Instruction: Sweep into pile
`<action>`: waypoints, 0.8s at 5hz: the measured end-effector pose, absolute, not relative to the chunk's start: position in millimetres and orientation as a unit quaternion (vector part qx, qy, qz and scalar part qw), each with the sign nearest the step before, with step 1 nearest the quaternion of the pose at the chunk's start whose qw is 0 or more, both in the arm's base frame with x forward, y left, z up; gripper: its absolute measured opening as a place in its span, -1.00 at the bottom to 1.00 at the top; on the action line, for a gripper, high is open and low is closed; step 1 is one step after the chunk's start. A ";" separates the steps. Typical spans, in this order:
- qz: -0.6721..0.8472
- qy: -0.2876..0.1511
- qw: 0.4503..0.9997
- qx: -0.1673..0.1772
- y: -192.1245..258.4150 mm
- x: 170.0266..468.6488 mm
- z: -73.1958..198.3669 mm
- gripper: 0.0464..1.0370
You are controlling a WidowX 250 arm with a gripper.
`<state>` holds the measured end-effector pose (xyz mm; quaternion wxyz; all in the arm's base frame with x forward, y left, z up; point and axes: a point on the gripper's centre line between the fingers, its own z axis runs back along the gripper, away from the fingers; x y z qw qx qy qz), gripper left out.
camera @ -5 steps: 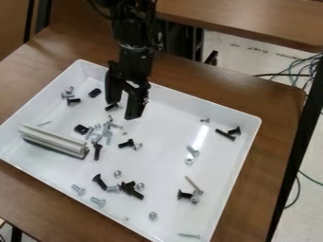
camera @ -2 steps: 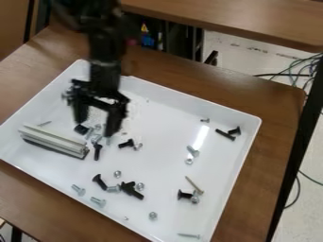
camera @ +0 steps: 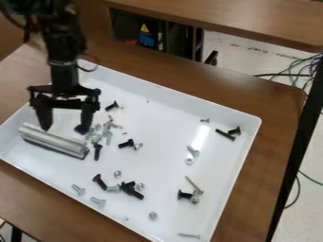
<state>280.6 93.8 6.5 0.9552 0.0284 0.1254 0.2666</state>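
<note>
- In the camera view, the black gripper is seen at the left of the frame, hung down from the arm that is brought in from the upper left.
- Its two fingers are held wide apart, and nothing is seen to be gripped between them.
- One fingertip is placed at the upper left end of the ribbed metal bar; whether the bar is touched cannot be told for certain.
- The other fingertip is held low over the tray, just beside the cluster of silver bolts.
- The bar is laid at a slant in the left part of the tray, and the cluster is gathered near its right end.
- A black screw is found just below that cluster, and a black bolt above it.
- A black bolt and a silver nut are seen side by side near the centre.
- Black bolts are bunched at lower centre with silver hardware around them.
- Two silver bolts are set apart at lower left.
- Towards the right, two dark bolts, a silver bolt and a long thin screw are spread out.
- The white tray is supported by a brown table.
</note>
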 end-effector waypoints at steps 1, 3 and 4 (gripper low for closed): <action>0.368 0.108 0.923 0.024 102.6 275.4 -1.4 0.92; 0.480 0.102 0.869 0.062 120.2 270.3 -12.6 0.92; 0.522 0.067 0.847 0.075 125.9 277.9 -14.2 0.92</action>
